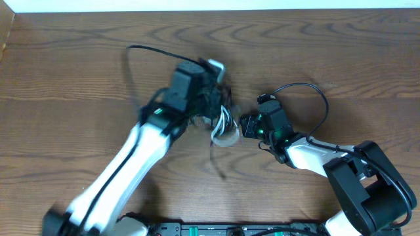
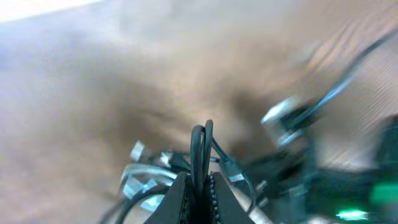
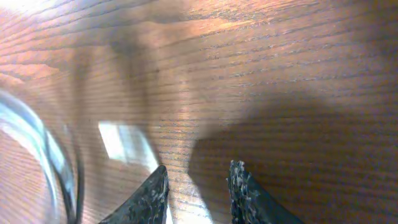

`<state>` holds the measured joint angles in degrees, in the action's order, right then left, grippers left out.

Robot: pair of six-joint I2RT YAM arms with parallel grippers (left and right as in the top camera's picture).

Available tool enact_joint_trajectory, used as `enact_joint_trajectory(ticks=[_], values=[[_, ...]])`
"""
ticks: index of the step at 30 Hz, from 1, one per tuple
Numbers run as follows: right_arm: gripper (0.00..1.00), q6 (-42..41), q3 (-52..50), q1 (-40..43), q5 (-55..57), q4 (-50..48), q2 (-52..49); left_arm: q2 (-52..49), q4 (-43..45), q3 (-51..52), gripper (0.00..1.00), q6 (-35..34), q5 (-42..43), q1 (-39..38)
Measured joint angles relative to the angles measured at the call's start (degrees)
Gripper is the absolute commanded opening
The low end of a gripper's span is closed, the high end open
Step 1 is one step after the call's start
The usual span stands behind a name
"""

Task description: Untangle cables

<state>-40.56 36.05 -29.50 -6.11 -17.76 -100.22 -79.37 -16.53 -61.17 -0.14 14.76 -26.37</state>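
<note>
Overhead, left to right. The left arm's own thin black cable arcs above the wooden table left of centre and runs to the arm's wrist camera. Left gripper sits near table centre; its wrist view shows the fingers pinched together on an upright loop of a black cable, held off the wood. White cable hangs coiled just below and right of that gripper, clear of the table, and blurred in the wrist view. Right gripper is just beside the coil on its right. Right wrist view: fingers apart with only bare wood between them, and the white strand at the far left edge.
</note>
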Motion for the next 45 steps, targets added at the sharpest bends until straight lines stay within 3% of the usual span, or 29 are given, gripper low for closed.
enact_joint_trajectory(ticks=[4,8,12,18,22,33,36,37,39,40,45], values=[[0.33,0.0,0.0,0.0,0.0,0.0,0.0,11.1,0.2,-2.0,0.07,-0.1,0.5,0.0],[0.41,0.5,-0.2,0.2,-0.9,-0.9,0.0,15.1,-1.1,-2.0,0.07,-0.1,0.8,0.0],[0.46,4.2,-1.1,2.9,-6.8,0.1,2.1,14.6,-4.8,-2.0,0.08,-0.1,-1.5,0.0],[0.57,15.3,-3.1,9.2,-25.9,1.3,9.9,11.8,-5.8,-2.0,0.08,-0.2,-4.7,0.0],[0.58,21.0,-3.1,9.3,-36.4,0.5,14.6,9.6,-5.6,-2.0,0.07,-1.5,-5.3,0.0],[0.61,25.9,-3.1,7.8,-38.6,-1.9,14.8,7.0,-5.6,-2.0,0.07,-2.7,8.4,0.1],[0.53,26.1,-3.1,6.2,-35.8,-1.9,14.8,7.0,-5.6,-2.0,0.07,-2.7,12.8,0.1],[0.41,26.2,-3.1,5.6,-34.8,-1.9,14.8,7.0,-5.6,-2.0,0.07,-2.7,14.3,0.1],[0.06,26.1,-3.1,4.2,-31.9,-2.0,14.8,7.0,-5.7,-2.0,0.07,-2.7,16.2,0.1],[0.01,25.9,-3.1,3.6,-30.3,-1.9,14.8,7.0,-5.8,-2.0,0.07,-2.7,16.9,0.1],[0.01,25.2,-3.1,3.0,-26.1,-0.8,14.8,7.0,-6.9,-2.0,0.08,-2.7,16.8,0.1]])
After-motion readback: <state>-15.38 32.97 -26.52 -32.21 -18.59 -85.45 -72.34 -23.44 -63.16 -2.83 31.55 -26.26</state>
